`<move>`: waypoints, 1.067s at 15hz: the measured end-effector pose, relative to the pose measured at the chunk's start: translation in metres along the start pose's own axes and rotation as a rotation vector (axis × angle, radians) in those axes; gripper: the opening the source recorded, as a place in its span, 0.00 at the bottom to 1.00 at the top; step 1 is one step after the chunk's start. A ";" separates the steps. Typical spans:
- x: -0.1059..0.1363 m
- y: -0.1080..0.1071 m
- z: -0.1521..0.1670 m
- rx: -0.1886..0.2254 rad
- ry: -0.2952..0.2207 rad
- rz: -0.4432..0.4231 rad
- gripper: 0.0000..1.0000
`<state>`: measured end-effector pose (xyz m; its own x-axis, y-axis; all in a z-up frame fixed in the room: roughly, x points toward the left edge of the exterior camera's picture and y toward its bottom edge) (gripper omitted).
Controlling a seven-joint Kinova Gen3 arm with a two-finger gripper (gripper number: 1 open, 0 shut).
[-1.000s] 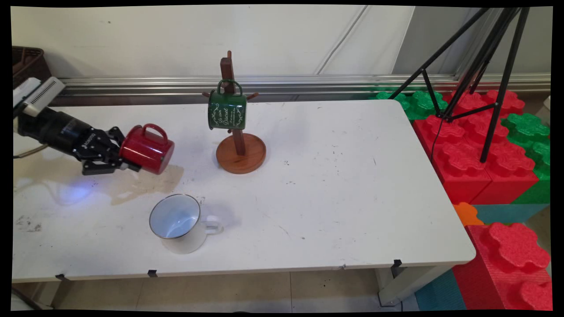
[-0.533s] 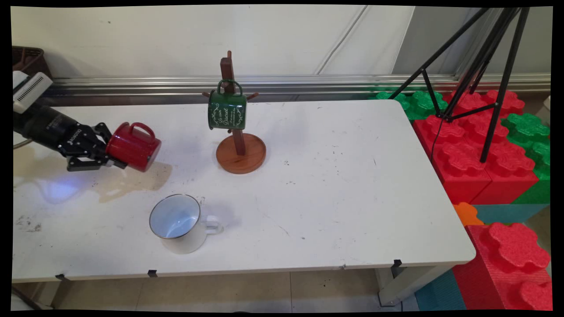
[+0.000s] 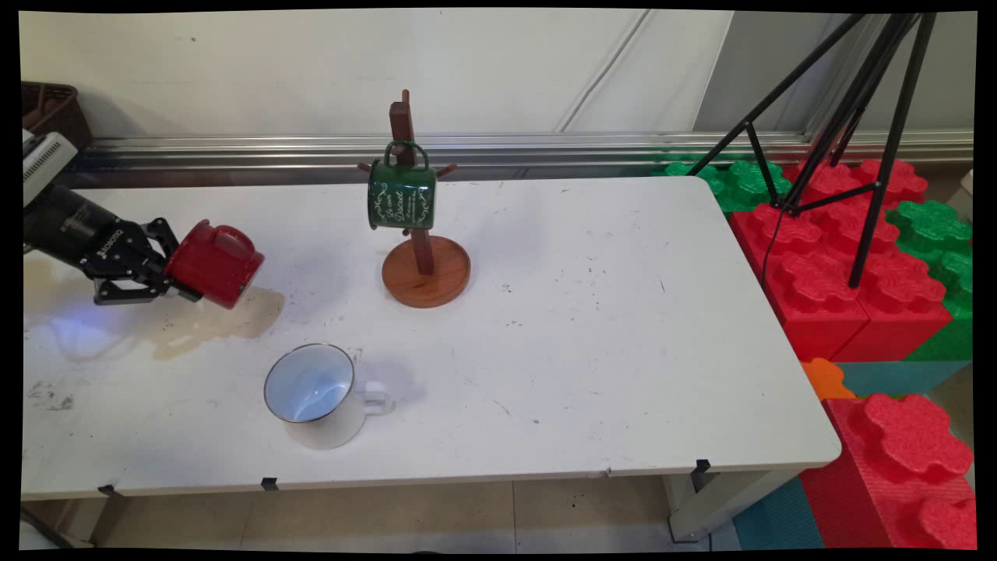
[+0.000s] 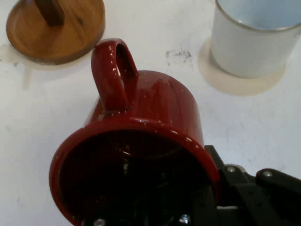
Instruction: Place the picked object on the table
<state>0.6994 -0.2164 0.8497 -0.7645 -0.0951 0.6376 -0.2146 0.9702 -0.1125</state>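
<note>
My gripper (image 3: pixel 167 269) is shut on the rim of a red mug (image 3: pixel 212 262) and holds it on its side above the table's left part, its bottom pointing right. In the hand view the red mug (image 4: pixel 141 141) fills the middle, mouth toward the camera and handle up, hiding the fingertips. A white mug (image 3: pixel 315 394) stands upright near the front edge, handle to the right. A green mug (image 3: pixel 401 195) hangs on a wooden mug tree (image 3: pixel 424 265) further back. The white mug (image 4: pixel 256 40) and the tree's round base (image 4: pixel 59 28) show beyond the red mug.
The white table (image 3: pixel 584 351) has a brownish shadow (image 3: pixel 210 323) under the held mug. A black tripod (image 3: pixel 841 117) stands over red and green foam blocks (image 3: pixel 849 265) to the right. A dark basket (image 3: pixel 51 113) sits at the back left.
The gripper has drawn back to the left with the red mug and rolled it, so the handle has turned from standing up toward the camera side.
</note>
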 end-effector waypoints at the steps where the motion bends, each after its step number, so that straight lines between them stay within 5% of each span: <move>1: 0.000 0.001 -0.001 0.000 -0.015 0.008 0.00; 16: -0.007 0.012 0.010 0.003 -0.202 0.093 0.00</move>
<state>0.6959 -0.2065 0.8361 -0.8873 -0.0481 0.4586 -0.1386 0.9763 -0.1659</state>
